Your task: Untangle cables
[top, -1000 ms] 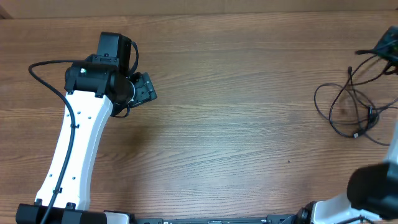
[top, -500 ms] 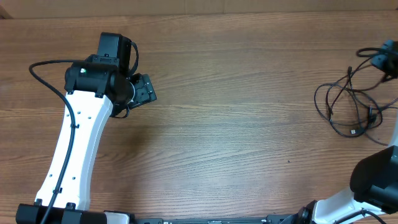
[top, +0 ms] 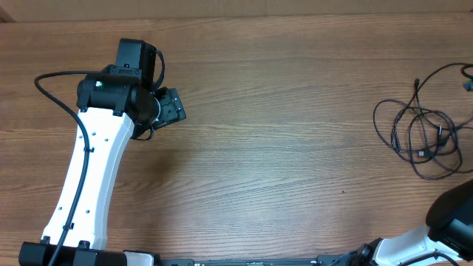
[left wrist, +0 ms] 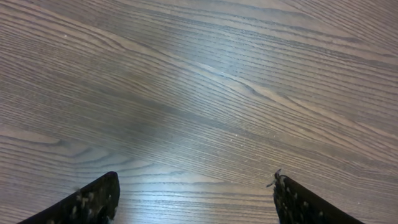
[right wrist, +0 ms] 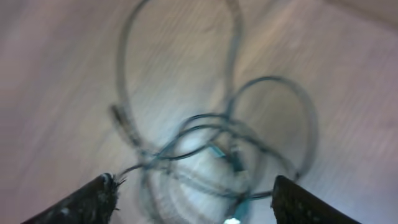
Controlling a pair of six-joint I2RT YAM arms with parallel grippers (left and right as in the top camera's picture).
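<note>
Right gripper (right wrist: 194,183): hanging wide open over the table, clamping nothing, black fingertips (right wrist: 99,196) sitting at the two lower corners of the wrist view. Looking down on thin black cables with small plug ends (right wrist: 211,149), tangled in loose overlapping loops, lying flat on brown wood-grain tabletop (right wrist: 56,74), just below and ahead of the open jaws, not touching them. Blurring badly in the wrist view, so not resolving plug directions there.

Overhead: showing the tangle at the far right edge of the table, well apart from white left arm (top: 89,177). Stretching longer from near side to far side than across. Trailing one strand up and off the right edge. Showing one small plug end (top: 417,80) on the far side of the tangle, tip pointing away from the robot.

Left gripper (left wrist: 193,186): standing wide open too, gripping nothing, hovering over wood grain only.
</note>
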